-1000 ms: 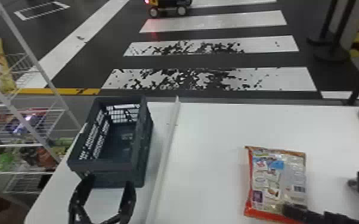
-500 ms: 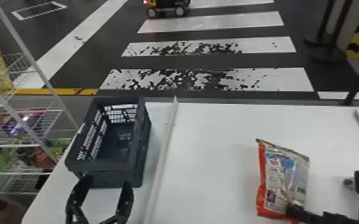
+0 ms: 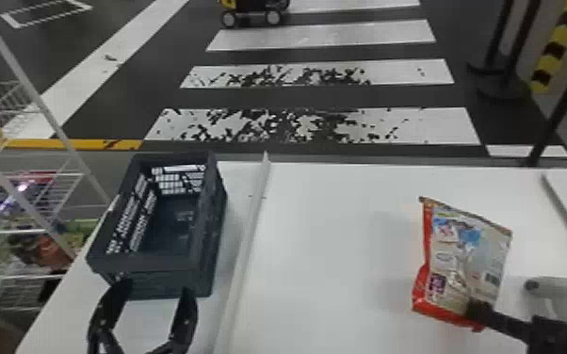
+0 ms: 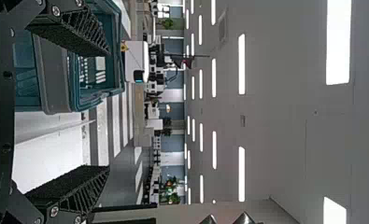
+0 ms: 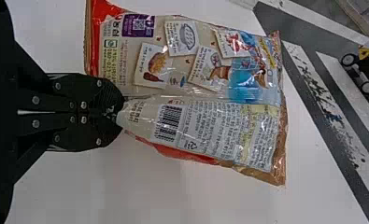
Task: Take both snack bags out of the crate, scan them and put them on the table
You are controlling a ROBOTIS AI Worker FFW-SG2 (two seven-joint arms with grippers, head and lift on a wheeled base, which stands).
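Evidently, a bag is being moved aside, to judge by what is presented. In the head view, the crate (image 3: 155,263) is seen on the left part of the table (image 3: 334,263), beside the white rail (image 3: 245,245). Just before its near wall, the left gripper (image 3: 154,288) is held with its fingers spread wide and nothing between them. Should that arm be advanced without being raised, the crate could be nudged by a fingertip. On the right, the snack bag (image 3: 466,263) is held tilted, apparently raised off the table, by the right gripper (image 3: 478,308). What is taken to be a scanner (image 3: 555,288) is noted near that arm; it could be struck by a low sweep.

In the left wrist view, a broad gap is recorded between the fingers, with the crate lying beyond them.

In the right wrist view, the fingers are found closed together on a small gather of film at the bag's end. Because so little is gripped, the bag could be twisted or dropped if turned quickly. The barcode (image 5: 167,122) is exposed beside a fold; a read could be missed through creased or glossy film, and a flatter, steadier presentation would be advised for any scan.
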